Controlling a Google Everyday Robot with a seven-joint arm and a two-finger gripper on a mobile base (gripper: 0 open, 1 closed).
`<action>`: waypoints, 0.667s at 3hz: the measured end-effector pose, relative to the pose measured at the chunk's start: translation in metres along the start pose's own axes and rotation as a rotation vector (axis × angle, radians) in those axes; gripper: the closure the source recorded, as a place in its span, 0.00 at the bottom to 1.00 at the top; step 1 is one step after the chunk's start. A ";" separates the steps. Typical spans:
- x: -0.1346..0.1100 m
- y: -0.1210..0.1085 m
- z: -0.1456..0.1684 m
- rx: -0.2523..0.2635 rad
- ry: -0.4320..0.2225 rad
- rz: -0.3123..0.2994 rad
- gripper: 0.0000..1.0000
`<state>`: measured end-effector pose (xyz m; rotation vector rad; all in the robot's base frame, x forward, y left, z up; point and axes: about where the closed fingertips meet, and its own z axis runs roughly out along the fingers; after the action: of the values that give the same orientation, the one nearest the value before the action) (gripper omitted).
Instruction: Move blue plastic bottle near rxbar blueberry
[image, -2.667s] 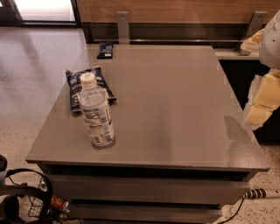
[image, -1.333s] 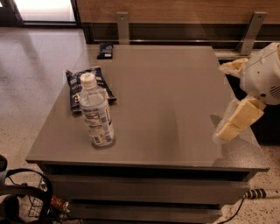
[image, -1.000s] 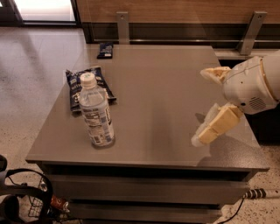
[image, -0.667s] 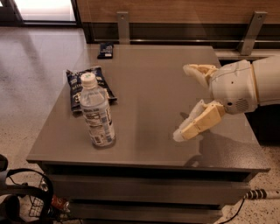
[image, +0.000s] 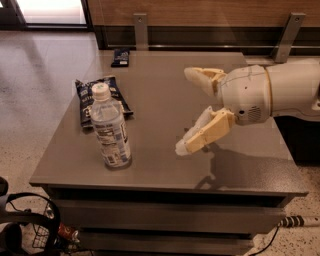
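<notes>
The blue plastic bottle (image: 109, 127) stands upright near the table's front left, clear with a white cap and a white-and-blue label. The rxbar blueberry (image: 120, 57) lies flat at the table's far edge, small and dark blue. My gripper (image: 186, 111) hangs open over the middle of the table, right of the bottle and apart from it, holding nothing. One finger (image: 205, 131) points down-left, the other (image: 202, 77) sits higher and further back.
A crinkled dark blue chip bag (image: 100, 98) lies just behind the bottle. The grey table (image: 160, 165) has a front edge close to the bottle. A wooden wall with metal posts (image: 140, 30) stands behind. Cables and a wire basket (image: 30, 230) lie on the floor at lower left.
My arm has swung in from the right edge of the table toward its middle, closer to the bottle. The fingers have come into view spread apart. The bottle, bag and bar have not moved.
</notes>
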<state>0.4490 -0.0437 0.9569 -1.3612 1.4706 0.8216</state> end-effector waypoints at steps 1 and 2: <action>0.004 0.001 0.033 -0.043 -0.015 -0.004 0.00; 0.004 0.006 0.063 -0.095 -0.075 -0.002 0.00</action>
<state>0.4552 0.0143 0.9310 -1.3867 1.3877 0.9410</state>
